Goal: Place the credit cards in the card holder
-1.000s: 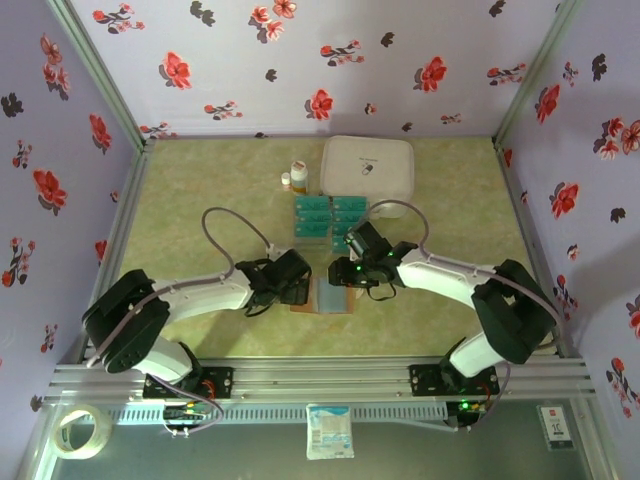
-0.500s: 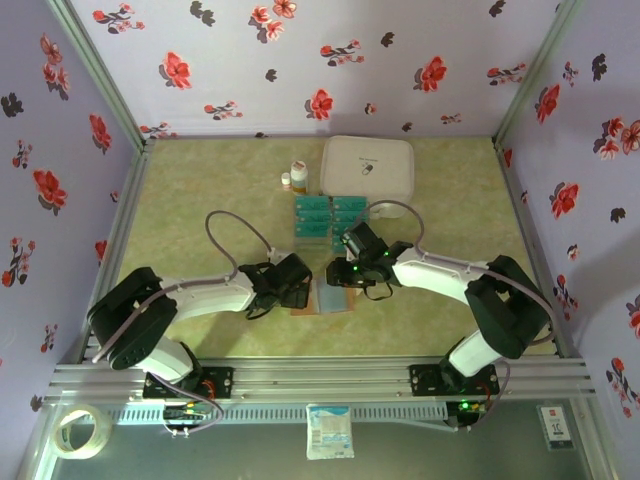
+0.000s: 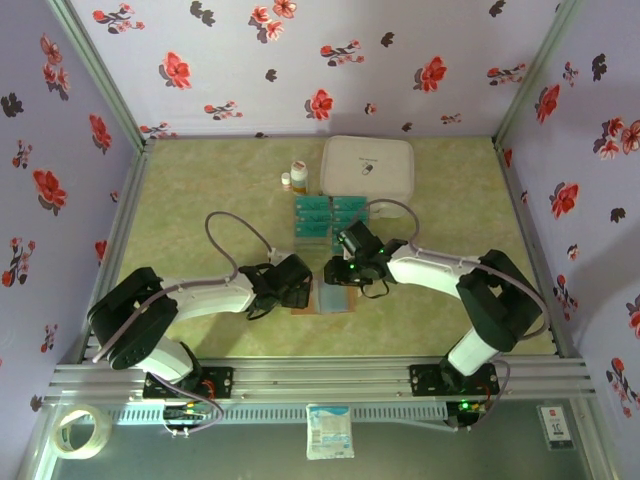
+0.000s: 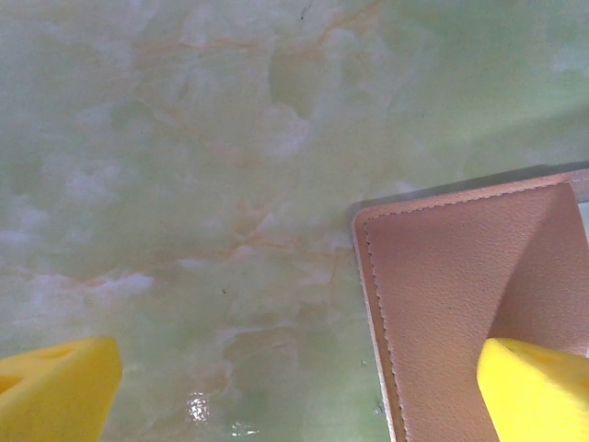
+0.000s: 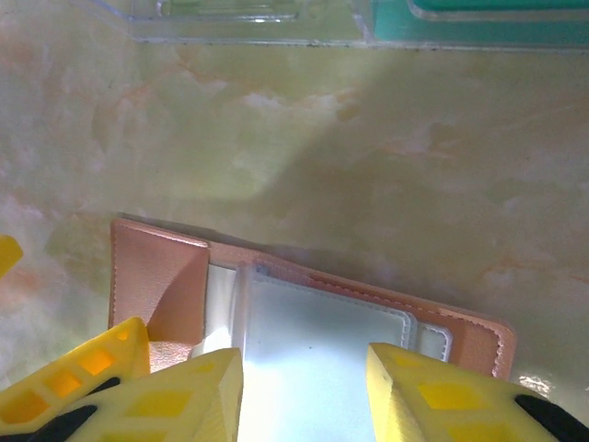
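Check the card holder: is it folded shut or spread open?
Spread open: the card holder lies with its pale inside facing up in the right wrist view, brown edges around it.

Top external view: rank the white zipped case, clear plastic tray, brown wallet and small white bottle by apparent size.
1. Large white zipped case
2. Clear plastic tray
3. Reddish-brown leather-look wallet, partly hidden but still looks smaller
4. Small white bottle

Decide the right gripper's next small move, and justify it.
Probably lower the right gripper and close it on the clear sleeve. Its fingers hang apart over the open card holder with no teal card between them, and the left gripper has one finger over the holder's cover.
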Available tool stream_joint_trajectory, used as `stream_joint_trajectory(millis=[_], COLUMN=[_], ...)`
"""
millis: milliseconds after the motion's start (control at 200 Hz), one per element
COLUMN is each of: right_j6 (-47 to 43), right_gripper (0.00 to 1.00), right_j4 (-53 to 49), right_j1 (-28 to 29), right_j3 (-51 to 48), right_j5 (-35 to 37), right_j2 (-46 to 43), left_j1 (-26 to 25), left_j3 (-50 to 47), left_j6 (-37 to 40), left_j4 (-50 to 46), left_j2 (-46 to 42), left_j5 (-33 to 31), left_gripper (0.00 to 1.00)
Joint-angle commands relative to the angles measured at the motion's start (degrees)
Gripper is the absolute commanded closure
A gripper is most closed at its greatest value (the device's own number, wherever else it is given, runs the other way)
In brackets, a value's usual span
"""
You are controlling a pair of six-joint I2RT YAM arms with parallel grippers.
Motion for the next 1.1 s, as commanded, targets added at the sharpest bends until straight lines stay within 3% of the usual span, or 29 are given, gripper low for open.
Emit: stream_joint_trajectory(millis=[0,530,855,1095], right_j6=[0.17,0.85,1.23,1.35], right_gripper=[0.61,0.62,0.62,0.62], right_j4=[0.40,1.94,2.34,2.50], right_j1=[0.40,0.42,0.42,0.42], right_j3=[0.93,-0.94,-1.88,-2.42], right_j5=[0.62,0.51,0.42,0.23], right_j2=[0.95,2.24,1.89,1.73], left_j1=[-0.46,-2.07,-4.15,-4.12], left_j3=[-1.21,1.63,-0.60,-1.21], left_j6=[1.15,-0.25,-5.10,-4.33], left_j4=[-0.31,-5.06,-3.36,-1.76], left_j2=[0.34,-7.26,-2.16,-0.02], left_j5=[-1.92,-0.41,-1.11,-3.38], left_gripper=[0.00,0.00,0.00,0.00])
